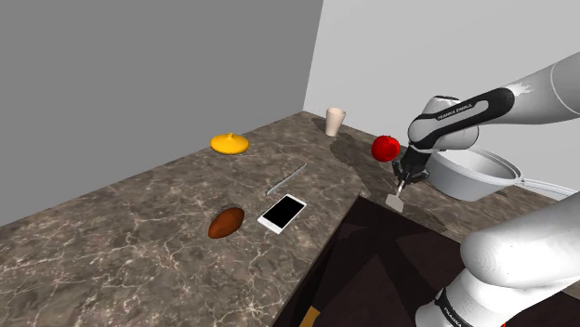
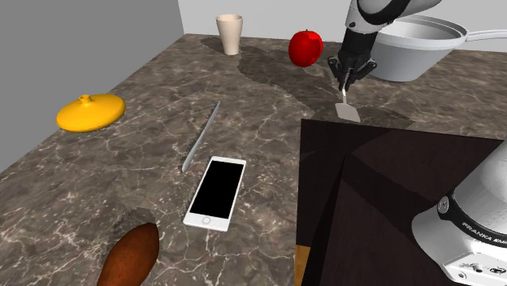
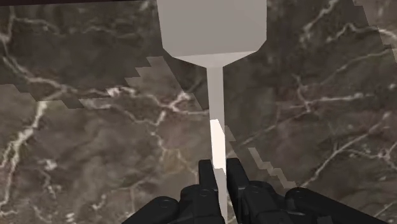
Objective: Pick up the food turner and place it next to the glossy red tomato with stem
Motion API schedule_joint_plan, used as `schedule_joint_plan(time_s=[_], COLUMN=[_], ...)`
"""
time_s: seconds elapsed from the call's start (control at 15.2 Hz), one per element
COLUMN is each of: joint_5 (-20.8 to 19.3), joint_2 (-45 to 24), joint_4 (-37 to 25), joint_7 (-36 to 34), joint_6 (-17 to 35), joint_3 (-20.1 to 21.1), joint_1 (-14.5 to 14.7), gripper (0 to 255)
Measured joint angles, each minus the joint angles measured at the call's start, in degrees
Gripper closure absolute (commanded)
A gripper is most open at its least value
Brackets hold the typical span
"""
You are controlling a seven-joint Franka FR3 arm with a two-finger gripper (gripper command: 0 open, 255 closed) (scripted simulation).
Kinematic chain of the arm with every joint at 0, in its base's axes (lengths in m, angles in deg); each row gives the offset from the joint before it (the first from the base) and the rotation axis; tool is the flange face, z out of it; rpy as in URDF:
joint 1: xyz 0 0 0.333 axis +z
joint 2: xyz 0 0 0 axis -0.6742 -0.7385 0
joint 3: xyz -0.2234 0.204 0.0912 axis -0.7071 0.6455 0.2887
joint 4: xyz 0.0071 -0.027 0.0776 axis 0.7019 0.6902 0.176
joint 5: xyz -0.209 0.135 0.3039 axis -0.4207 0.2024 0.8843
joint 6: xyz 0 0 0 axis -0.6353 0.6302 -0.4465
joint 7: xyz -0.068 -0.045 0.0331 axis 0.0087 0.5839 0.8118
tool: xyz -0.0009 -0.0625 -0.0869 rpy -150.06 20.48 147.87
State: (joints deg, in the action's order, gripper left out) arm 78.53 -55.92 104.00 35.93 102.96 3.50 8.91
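Observation:
The food turner [image 3: 215, 38] is a pale grey utensil with a flat square blade and a thin handle. My gripper [image 3: 218, 167] is shut on the handle's end, and the turner [image 1: 396, 197] hangs blade-down just above the marble counter. The glossy red tomato [image 1: 386, 147] sits on the counter a short way from the gripper [image 1: 402, 182], toward the shoulder view's left. In the second exterior view the turner's blade [image 2: 348, 111] is close to the dark stand's edge, with the tomato [image 2: 305, 47] farther back.
A grey saucepan [image 2: 414, 47] stands just beyond the gripper. A beige cup [image 2: 230, 34], a yellow lid-like object [image 2: 90, 111], a knife [image 2: 201, 134], a white phone [image 2: 215, 192] and a brown oval object [image 2: 130, 253] lie across the counter [image 2: 268, 97]. The dark stand [image 2: 390, 203] fills the near right.

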Motion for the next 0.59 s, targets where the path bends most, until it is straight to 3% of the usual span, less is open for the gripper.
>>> schedule_joint_plan(time_s=[0.2,0.26,0.59], joint_5=[0.0,0.0,0.0], joint_2=[-0.1,-0.1,-0.1], joint_4=[0.0,0.0,0.0], joint_7=[0.0,0.0,0.0], joint_6=[0.1,0.1,0.1], joint_3=[0.0,0.0,0.0], joint_1=[0.0,0.0,0.0], gripper=[255,0,0])
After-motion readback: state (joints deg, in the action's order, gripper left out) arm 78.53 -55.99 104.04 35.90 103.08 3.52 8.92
